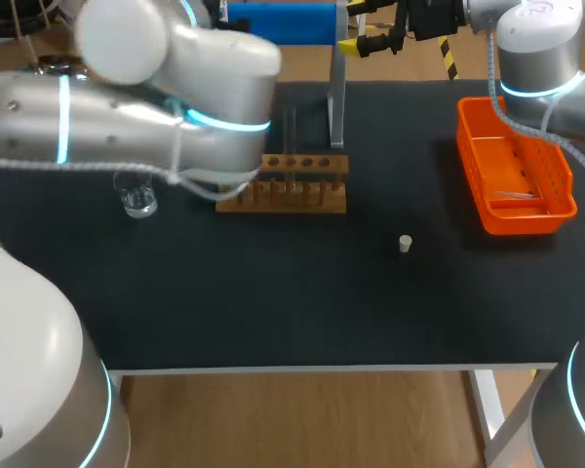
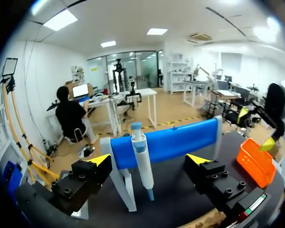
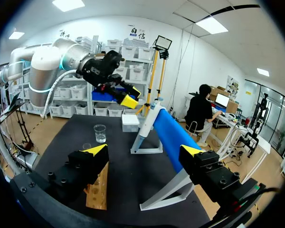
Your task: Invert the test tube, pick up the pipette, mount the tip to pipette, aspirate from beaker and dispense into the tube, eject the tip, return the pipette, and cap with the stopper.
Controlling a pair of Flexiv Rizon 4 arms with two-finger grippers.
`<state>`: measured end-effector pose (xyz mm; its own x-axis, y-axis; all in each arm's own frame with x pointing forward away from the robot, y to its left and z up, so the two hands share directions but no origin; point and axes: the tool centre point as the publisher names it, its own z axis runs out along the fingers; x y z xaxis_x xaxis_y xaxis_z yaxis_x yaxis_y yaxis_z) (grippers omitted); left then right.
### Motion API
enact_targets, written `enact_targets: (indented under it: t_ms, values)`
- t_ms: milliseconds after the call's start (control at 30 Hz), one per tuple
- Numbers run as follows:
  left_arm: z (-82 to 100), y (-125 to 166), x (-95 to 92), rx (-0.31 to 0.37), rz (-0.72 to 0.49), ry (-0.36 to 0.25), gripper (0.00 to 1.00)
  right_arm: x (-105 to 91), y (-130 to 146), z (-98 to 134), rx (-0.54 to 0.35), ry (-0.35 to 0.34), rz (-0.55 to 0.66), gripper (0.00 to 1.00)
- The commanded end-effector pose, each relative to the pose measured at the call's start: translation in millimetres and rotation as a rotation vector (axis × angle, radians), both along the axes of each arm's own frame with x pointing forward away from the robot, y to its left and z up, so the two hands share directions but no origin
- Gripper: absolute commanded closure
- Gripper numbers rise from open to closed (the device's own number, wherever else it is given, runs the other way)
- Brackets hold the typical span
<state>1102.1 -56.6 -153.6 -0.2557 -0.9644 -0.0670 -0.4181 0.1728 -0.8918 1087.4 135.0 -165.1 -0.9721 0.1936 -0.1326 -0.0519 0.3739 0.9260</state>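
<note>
Pipette (image 2: 142, 161): hangs upright on the blue bar of its stand, blue cap uppermost and narrow end down. It sits ahead of the left end effector, in line with the gap between the fingers, and neither finger touches it.
Pipette stand (image 1: 336, 97): at the far edge of the desk, directly behind the rack.
Left end effector (image 2: 149, 159): fingers spread wide and holding nothing. It is raised off the desk and faces the pipette.
Test tube rack (image 1: 294, 182): wooden, mid-desk, just in front of the stand. In the head view the left arm covers its left end.
Test tube: cannot be told apart from the rack.
Beaker (image 1: 136, 198): clear glass, upright, to the left of the rack and apart from it. The left arm partly hides it in the head view.
Stopper (image 1: 405, 244): small and pale, standing alone on bare desk to the right of the rack and nearer the front edge.
Orange tray (image 1: 497, 210): on the right side of the desk, well apart from the rack. A pale slender piece (image 1: 515, 195) lies on its floor, too small to identify.
Right end effector (image 3: 143, 150): fingers spread and empty, held above the desk. One end of the rack shows below one finger, and the stand's blue bar runs ahead between the fingers.
Desk (image 1: 273, 292): black top.
</note>
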Motion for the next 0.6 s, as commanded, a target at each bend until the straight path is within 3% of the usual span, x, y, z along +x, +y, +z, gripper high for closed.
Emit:
enact_targets:
  t_ms: [33,433,533,600]
  values:
    - [2.7,12.6,-17.9,-0.122,-0.377,-0.027,0.00,0.8,-0.8,0.5,-0.003,0.002,0.004,0.00]
    - [6.2,4.9,-47.7,-0.116,-0.721,-0.016,0.00,0.8,-0.8,0.5,-0.003,0.002,0.004,0.00]
    - [4.1,-0.6,-63.2,-0.086,-0.880,0.030,0.00,0.8,-0.8,0.5,-0.003,0.002,0.004,0.00]
    - [4.1,-0.6,-63.2,-0.086,-0.880,0.030,0.00,0.8,-0.8,0.5,-0.003,0.002,0.004,0.00]
